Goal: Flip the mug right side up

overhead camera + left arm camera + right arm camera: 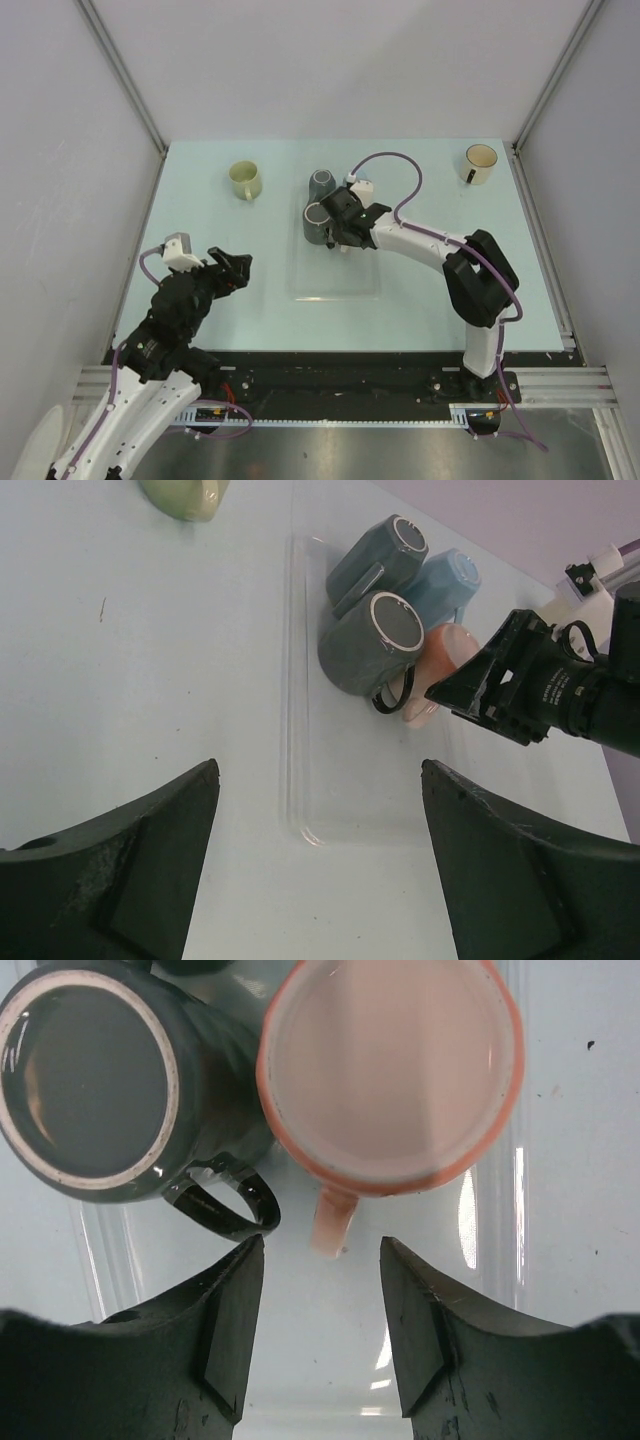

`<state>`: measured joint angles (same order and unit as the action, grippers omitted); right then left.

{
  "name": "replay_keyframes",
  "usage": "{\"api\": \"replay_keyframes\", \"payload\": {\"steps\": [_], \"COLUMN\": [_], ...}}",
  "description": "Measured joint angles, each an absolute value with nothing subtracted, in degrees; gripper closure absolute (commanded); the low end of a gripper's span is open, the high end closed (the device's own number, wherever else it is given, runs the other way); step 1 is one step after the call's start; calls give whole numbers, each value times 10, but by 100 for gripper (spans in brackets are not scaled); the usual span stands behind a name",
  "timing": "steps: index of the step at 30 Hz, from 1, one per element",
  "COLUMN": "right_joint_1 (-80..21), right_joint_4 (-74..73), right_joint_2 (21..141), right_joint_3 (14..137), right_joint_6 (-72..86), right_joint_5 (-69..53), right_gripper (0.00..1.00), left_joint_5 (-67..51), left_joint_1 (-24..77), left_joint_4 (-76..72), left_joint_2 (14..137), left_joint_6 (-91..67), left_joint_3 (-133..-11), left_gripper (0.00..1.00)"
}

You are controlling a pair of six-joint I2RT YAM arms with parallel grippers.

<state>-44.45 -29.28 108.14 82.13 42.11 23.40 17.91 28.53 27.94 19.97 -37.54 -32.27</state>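
The right gripper's (322,1252) fingers stand apart with nothing between them, low in the wrist frame. The pink mug's (390,1070) handle points down toward their gap. The mug fills the upper centre and seems to sit base-up, though the glare makes that hard to swear to. Touching it at upper left is a grey mug (90,1080), and both stand on the clear tray (95,1250). The left gripper (320,775) hangs spread wide and empty at the lower left of the overhead view, well apart from the tray.
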Motion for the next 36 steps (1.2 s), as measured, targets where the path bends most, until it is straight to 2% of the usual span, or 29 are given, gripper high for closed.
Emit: {"api": "replay_keyframes", "payload": {"steps": [13, 29, 36], "right_joint_1": [-423, -424, -420], "right_joint_4": [-303, -315, -311], "right_joint_2": [1117, 1103, 1103], "right_joint_3": [842, 823, 823], "right_joint_6": [453, 427, 410], "right_joint_5": [263, 276, 260], "right_gripper": [49, 50, 56], "left_joint_5": [181, 182, 182], "left_joint_1": [288, 290, 290], "left_joint_4": [280, 280, 281], "left_joint_2": [193, 193, 193], "left_joint_6": [-375, -375, -376], "left_joint_3": [-317, -316, -316], "left_gripper": [15, 15, 15]}}
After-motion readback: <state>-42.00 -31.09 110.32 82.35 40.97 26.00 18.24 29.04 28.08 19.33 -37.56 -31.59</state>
